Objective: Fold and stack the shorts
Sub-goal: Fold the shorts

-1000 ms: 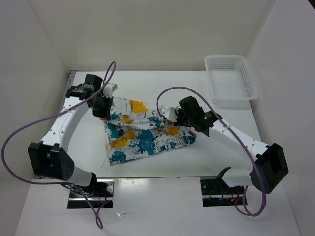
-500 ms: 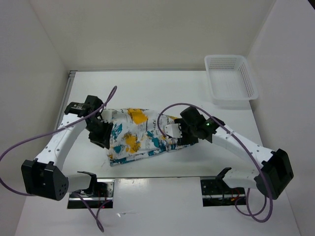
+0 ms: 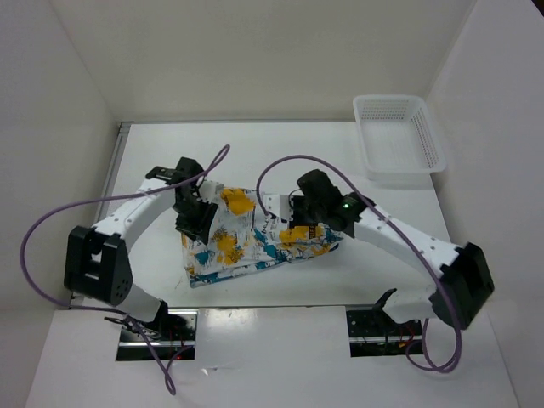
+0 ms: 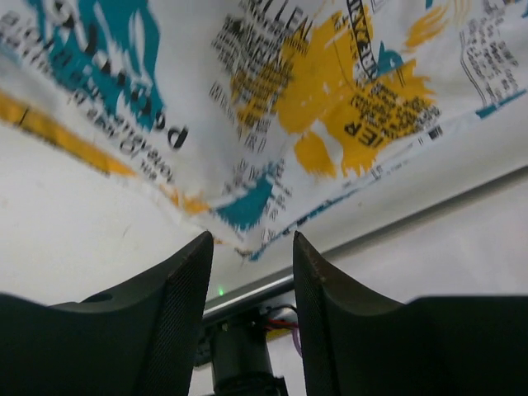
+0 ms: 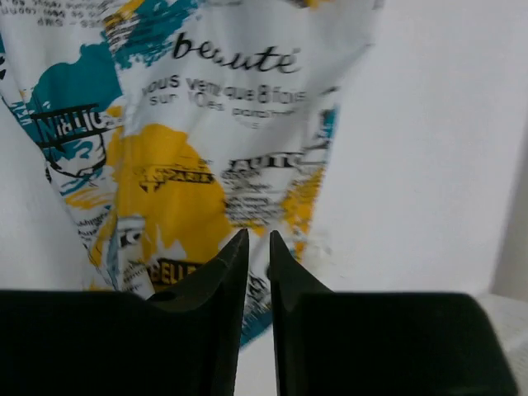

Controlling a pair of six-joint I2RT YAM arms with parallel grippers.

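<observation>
The shorts lie folded in a compact bundle on the white table, their teal, yellow and black print facing up. My left gripper hovers over the bundle's left edge. In the left wrist view the cloth lies beyond the gripper, which is open with nothing between its fingers. My right gripper is over the bundle's right end. In the right wrist view it stands only narrowly open, with the printed cloth showing behind the slit and nothing pinched.
A white lattice basket stands at the back right of the table. Purple cables loop above both arms. The table's near edge and a metal rail lie just past the shorts' front edge.
Both grippers carried the far edge of the shorts toward the front, folding them over, then let go. The left jaws opened partway; the right ones opened and have narrowed again.
</observation>
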